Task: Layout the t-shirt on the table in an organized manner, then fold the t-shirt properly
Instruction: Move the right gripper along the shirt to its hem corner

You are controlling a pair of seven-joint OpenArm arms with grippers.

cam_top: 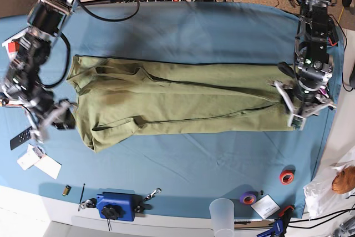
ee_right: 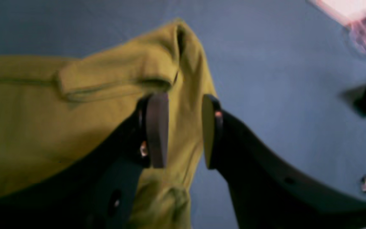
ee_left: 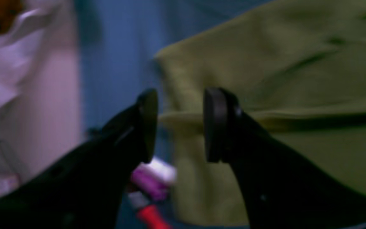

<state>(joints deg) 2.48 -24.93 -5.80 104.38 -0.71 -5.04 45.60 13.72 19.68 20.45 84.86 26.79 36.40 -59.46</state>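
The base view looks straight down on the wide teal-blue cloth-covered table [cam_top: 194, 31] from well above. Each wrist view looks along its own black fingers, close over opposite ends of the olive-green cotton t-shirt [cam_top: 183, 101], which all views share.

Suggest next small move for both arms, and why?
Probably lower and close both grippers on the t-shirt ends. It lies folded lengthwise into a long strip on the table; the left gripper and right gripper are open with cloth edges below their pads, nothing pinched yet.

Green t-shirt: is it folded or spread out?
Folded lengthwise: the olive-green cotton t-shirt lies as a long narrow band, sides turned inward.
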